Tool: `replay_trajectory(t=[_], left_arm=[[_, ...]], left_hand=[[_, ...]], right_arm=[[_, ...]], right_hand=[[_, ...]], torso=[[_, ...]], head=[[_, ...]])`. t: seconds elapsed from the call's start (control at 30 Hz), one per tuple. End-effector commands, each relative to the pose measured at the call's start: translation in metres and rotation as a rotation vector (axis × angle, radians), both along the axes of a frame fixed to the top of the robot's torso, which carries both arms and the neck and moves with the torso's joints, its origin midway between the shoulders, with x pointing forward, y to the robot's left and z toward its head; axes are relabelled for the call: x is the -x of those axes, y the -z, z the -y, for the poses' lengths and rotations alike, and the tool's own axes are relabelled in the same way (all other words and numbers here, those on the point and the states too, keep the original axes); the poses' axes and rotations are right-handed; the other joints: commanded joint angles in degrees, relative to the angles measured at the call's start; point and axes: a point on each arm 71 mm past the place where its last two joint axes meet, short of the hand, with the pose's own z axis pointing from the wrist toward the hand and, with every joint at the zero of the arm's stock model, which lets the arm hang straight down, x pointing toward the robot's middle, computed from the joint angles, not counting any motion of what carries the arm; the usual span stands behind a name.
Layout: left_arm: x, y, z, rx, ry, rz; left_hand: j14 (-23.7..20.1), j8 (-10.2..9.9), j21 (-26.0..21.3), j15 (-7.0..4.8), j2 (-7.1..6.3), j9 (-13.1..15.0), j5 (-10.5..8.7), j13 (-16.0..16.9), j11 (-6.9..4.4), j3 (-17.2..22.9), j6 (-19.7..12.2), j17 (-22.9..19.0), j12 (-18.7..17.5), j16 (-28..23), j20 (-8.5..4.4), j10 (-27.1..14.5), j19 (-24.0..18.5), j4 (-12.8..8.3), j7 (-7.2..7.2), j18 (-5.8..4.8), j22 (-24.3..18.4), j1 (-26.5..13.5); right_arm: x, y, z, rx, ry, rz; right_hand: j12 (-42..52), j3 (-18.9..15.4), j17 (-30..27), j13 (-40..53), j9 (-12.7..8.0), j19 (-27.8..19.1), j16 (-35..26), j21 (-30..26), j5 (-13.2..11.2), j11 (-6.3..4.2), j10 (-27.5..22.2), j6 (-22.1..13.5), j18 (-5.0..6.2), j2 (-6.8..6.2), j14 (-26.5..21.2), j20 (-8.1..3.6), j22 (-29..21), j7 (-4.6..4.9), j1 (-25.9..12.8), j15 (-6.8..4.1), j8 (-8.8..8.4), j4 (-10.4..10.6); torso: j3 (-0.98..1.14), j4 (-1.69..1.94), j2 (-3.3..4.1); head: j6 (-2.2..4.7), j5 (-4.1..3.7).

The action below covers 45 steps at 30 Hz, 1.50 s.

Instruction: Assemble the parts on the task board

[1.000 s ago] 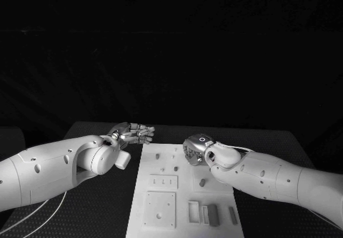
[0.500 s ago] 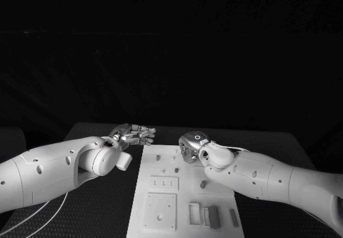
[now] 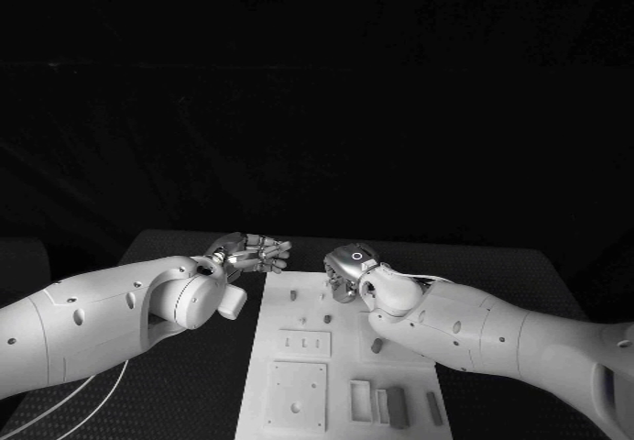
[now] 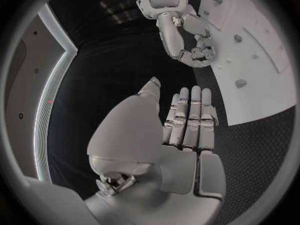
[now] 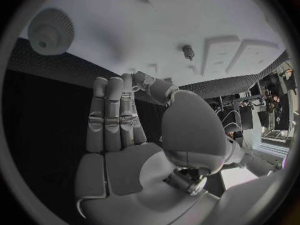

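Observation:
The white task board (image 3: 298, 362) lies lengthwise in the middle of the table. Small pegs (image 3: 328, 318) stand on its far half, and dark bars (image 3: 397, 406) lie in slots at the near end. My right hand (image 3: 346, 270) is down at the board's far end, fingers (image 5: 112, 115) straight and together, thumb bent toward their tips, nothing seen between them. Near it the board (image 5: 156, 20) carries a round knob (image 5: 47, 32) and a small peg (image 5: 187, 50). My left hand (image 3: 248, 252) hangs just off the board's far left corner, fingers (image 4: 190, 117) straight, holding nothing.
The black table (image 3: 172, 385) runs on both sides of the board. My right forearm (image 3: 489, 335) crosses the board's right side and hides part of it. A white cable (image 3: 80, 403) hangs under my left arm. From the left wrist my right hand (image 4: 194, 50) shows beside the board (image 4: 262, 65).
My right hand has moved left and farther away, toward the board's far end. My left hand has hardly moved.

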Motion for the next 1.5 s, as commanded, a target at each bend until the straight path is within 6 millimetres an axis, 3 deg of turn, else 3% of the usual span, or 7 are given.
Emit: replay_trajectory(t=[0.03,0.47,0.7,0.93,1.03,1.5], left_arm=[[0.000,-0.002,0.003,0.004,0.019,0.010],[0.001,-0.003,0.008,0.005,0.028,0.012],[0.004,-0.004,0.011,0.008,0.039,0.013],[0.005,-0.006,0.011,0.009,0.044,0.014],[0.005,-0.006,0.011,0.008,0.041,0.015],[0.005,-0.007,0.012,0.008,0.045,0.017]], left_hand=[[-0.07,-0.30,-0.23,0.37,-0.02,-0.06,0.19,-0.09,0.18,-0.24,0.09,0.07,-0.36,-0.38,0.41,0.07,0.10,0.04,0.35,0.48,0.51,-0.67],[-0.07,-0.34,-0.26,0.39,-0.05,-0.07,0.19,-0.11,0.19,-0.25,0.11,0.09,-0.41,-0.44,0.43,0.10,0.11,0.06,0.36,0.50,0.54,-0.68],[-0.07,-0.35,-0.27,0.39,-0.07,-0.07,0.19,-0.11,0.18,-0.25,0.12,0.10,-0.44,-0.46,0.44,0.12,0.11,0.06,0.35,0.50,0.55,-0.69],[-0.09,-0.36,-0.29,0.40,-0.10,-0.07,0.19,-0.11,0.18,-0.26,0.14,0.11,-0.45,-0.50,0.45,0.14,0.11,0.06,0.35,0.51,0.56,-0.69],[-0.09,-0.36,-0.29,0.40,-0.10,-0.07,0.19,-0.11,0.18,-0.26,0.14,0.11,-0.45,-0.50,0.45,0.14,0.11,0.06,0.35,0.51,0.56,-0.69],[-0.13,-0.38,-0.32,0.42,-0.15,-0.07,0.18,-0.12,0.15,-0.26,0.17,0.12,-0.50,-0.58,0.46,0.16,0.11,0.06,0.32,0.52,0.58,-0.70]], right_arm=[[0.001,-0.001,-0.005,0.008,-0.010,0.021],[0.000,-0.002,-0.011,0.003,-0.017,0.018],[-0.001,-0.001,-0.013,0.005,-0.016,0.016],[-0.002,-0.001,-0.011,0.007,-0.008,0.020],[-0.003,-0.002,-0.010,0.006,-0.006,0.023],[-0.001,-0.002,-0.018,0.001,-0.020,0.015]], right_hand=[[-0.28,0.44,0.09,0.02,1.29,0.19,0.32,0.41,0.10,0.19,0.11,1.57,-0.52,-0.68,0.16,-0.22,1.33,-1.03,0.10,-0.22,0.35,0.01],[-0.31,0.56,0.12,0.06,1.33,0.18,0.37,0.50,0.10,0.19,0.15,1.59,-0.52,-0.74,0.14,-0.23,1.32,-1.04,0.10,-0.23,0.32,0.09],[-0.33,0.61,0.13,0.07,1.34,0.17,0.39,0.54,0.10,0.19,0.16,1.59,-0.52,-0.73,0.14,-0.24,1.32,-1.03,0.09,-0.24,0.30,0.13],[-0.35,0.65,0.14,0.09,1.35,0.17,0.41,0.58,0.09,0.18,0.18,1.59,-0.52,-0.76,0.14,-0.25,1.32,-1.03,0.10,-0.25,0.29,0.16],[-0.35,0.65,0.14,0.10,1.36,0.17,0.41,0.59,0.09,0.18,0.18,1.59,-0.52,-0.77,0.14,-0.25,1.32,-1.03,0.10,-0.25,0.29,0.16],[-0.36,0.76,0.20,0.17,1.42,0.22,0.52,0.77,0.09,0.14,0.29,1.66,-0.52,-0.87,0.18,-0.29,1.32,-1.06,0.12,-0.31,0.28,0.23]], torso=[[-0.03,0.02,0.05],[0.02,-0.08,0.12],[0.03,0.05,0.23],[0.01,0.41,0.64],[-0.07,0.38,0.74],[-0.02,0.45,0.75]], head=[[0.09,0.11],[0.10,0.55],[-0.13,0.68],[-0.36,0.71],[-0.35,0.62],[-0.55,0.77]])
